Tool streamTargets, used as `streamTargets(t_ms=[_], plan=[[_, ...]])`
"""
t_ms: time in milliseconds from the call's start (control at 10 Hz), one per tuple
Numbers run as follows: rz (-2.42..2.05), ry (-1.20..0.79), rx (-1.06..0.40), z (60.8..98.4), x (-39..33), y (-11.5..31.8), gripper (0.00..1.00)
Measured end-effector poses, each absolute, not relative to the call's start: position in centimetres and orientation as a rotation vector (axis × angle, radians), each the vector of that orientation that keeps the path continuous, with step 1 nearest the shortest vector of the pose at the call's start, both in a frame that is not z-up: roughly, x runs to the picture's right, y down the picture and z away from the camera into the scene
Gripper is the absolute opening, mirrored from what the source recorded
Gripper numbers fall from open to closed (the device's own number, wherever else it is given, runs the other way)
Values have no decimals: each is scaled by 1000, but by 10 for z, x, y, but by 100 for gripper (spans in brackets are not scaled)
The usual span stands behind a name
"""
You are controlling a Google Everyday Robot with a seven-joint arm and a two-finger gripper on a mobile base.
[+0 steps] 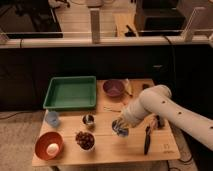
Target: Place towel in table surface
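My gripper hangs at the end of the white arm that reaches in from the right, over the middle of the wooden table. It is shut on a small grey-blue bunched towel. I cannot tell whether the towel touches the wood. The arm hides the table part behind it.
A green tray stands at the back left and a purple bowl at the back middle. A blue cup, a small metal cup, an orange bowl and a bowl of dark fruit stand left of the gripper. A black tool lies to its right.
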State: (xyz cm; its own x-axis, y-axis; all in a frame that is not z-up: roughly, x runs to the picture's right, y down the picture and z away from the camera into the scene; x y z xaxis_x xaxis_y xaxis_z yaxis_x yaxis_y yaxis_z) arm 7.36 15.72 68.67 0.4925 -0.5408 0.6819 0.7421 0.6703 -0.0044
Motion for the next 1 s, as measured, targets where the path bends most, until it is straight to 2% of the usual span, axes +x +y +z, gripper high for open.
streamTargets(t_ms=[200,400,500,1000], plan=[[-791,-729,-273,667,75,143,18],[-801,-725,-262,664,74,142,18],[-810,-717,-274,667,69,145,23],[-825,-709,-350,701,56,178,23]])
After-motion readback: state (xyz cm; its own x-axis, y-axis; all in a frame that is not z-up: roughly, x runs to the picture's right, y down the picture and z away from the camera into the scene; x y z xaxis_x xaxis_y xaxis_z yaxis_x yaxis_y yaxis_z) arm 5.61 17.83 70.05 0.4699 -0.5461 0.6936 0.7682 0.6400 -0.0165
